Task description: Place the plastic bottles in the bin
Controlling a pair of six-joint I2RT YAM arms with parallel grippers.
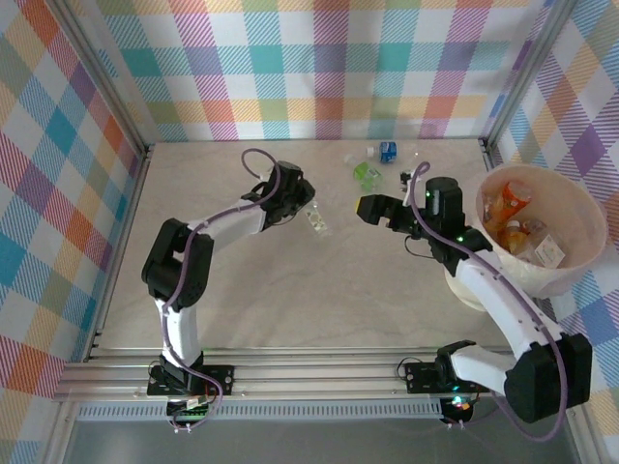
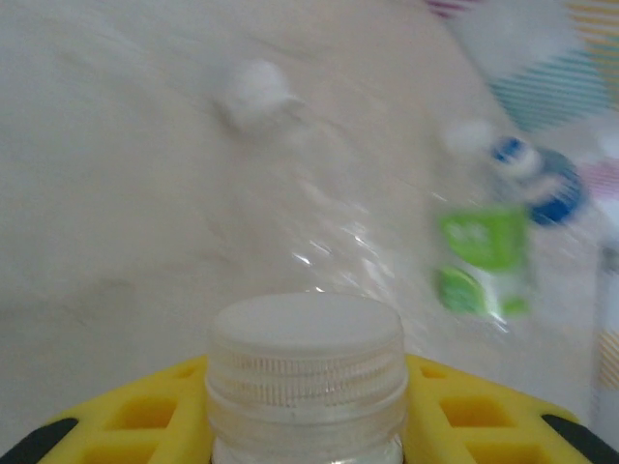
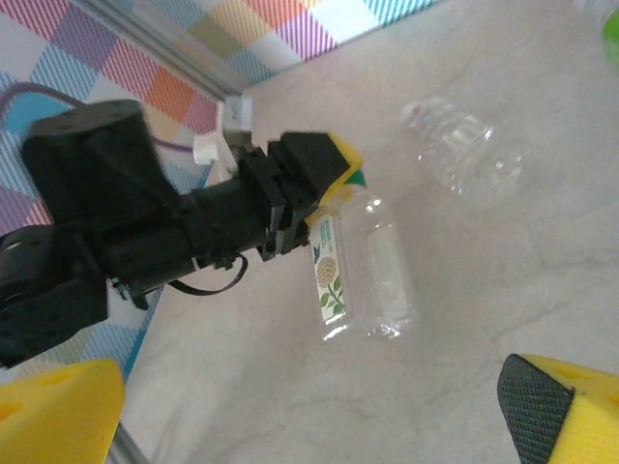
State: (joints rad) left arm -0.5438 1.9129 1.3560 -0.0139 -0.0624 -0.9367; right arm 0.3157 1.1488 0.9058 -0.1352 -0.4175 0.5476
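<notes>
Seen from the top, both arms rise from the 6 o'clock edge of the table point(image 1: 290, 290) and reach in toward its middle. The left gripper point(image 1: 300, 206) sits just toward 11 o'clock of the centre. Its yellow-tipped fingers point(image 2: 464, 420) are clamped on the neck of the held bottle point(image 1: 317, 223), a clear one with a pale cap and a white label printed with leaves. The bottle's body sticks out of the gripper toward 4 o'clock, and I cannot tell whether it touches the table. The left wrist camera looks over the cap, with a yellow finger on each side of it. The right gripper point(image 1: 368, 208) hangs near that bottle on its 3 o'clock side, facing it and not touching it, with its fingers spread wide apart. At 3 o'clock on the table, close beside the right arm, stands the bin point(image 1: 580, 217), with the binned bottles point(image 1: 511, 205) lying inside, one of them orange-labelled. Farther off, toward 1 o'clock from the centre, the green-label bottle point(image 1: 366, 174) lies on the table. Beyond it, nearer the far wall, is the blue-label bottle point(image 1: 389, 150). In the right wrist view a bare clear bottle point(image 3: 464, 159) lies on the table past the held one.
</notes>
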